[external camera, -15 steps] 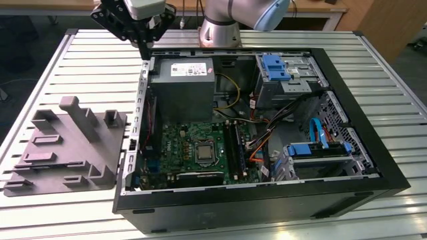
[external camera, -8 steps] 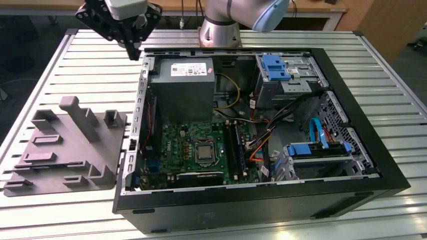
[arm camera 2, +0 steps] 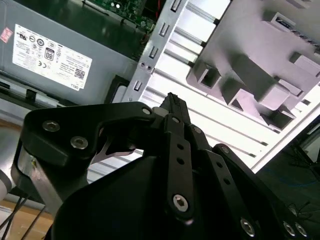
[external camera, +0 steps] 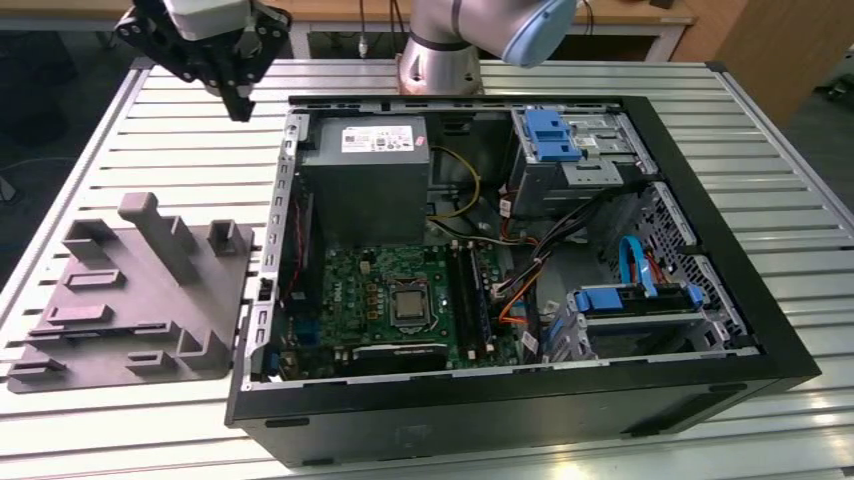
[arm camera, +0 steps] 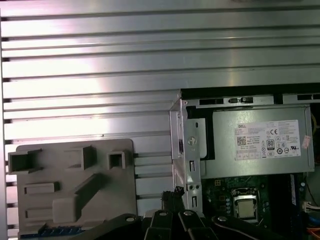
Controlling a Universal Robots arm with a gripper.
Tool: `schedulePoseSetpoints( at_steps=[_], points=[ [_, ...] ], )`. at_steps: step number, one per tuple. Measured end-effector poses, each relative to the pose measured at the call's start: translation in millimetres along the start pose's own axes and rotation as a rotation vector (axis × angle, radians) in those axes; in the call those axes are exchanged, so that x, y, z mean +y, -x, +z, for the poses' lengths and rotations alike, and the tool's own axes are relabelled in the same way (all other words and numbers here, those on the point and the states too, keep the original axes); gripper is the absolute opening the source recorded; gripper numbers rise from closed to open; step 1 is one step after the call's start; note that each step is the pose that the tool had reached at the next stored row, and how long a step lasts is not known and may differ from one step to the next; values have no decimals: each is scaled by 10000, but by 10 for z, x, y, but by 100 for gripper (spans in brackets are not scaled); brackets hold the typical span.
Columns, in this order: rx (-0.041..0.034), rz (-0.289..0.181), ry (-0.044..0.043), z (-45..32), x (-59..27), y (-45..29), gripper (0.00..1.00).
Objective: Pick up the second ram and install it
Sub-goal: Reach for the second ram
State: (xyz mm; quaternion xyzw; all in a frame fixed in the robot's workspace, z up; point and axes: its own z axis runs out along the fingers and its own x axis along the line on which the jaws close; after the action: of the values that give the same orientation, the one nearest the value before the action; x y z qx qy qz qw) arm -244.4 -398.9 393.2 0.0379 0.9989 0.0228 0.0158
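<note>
**Second ram in its fixture, pincer high and empty**

The second ram lies on the grey fixture, well apart from the pincer and below it. In the first wrist view it is a narrow dark-blue band with a finely toothed edge, flat across the fixture at the picture's bottom edge. Its chips and label cannot be made out.

The pincer hangs above the slatted table, over the gap between the fixture and the open computer case. The fixture is towards the exterior view's left of it and the case towards the exterior view's right. Its fingertips look pressed together with nothing between them (both wrist views show the linkage converging to a single dark tip).

Judged from this, the pick-up has not begun: the work stands at the approach, with neither grasp nor contact. Taking the strip would call for the jaws to be spread, turned to pinch across the thin board, not along it, and brought down squarely over its middle, so that it lifts level and clear of the fixture's raised blocks.

Inside the case, beyond the grey power supply from the pincer, lies the green motherboard. Which of its long black slots is free I cannot tell.
</note>
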Motion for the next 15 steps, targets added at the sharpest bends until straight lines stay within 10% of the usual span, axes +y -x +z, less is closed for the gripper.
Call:
schedulePoseSetpoints(
  at_steps=[15],
  points=[
    [-29, -1, 4, -14, -37, -489, 10]
  ],
)
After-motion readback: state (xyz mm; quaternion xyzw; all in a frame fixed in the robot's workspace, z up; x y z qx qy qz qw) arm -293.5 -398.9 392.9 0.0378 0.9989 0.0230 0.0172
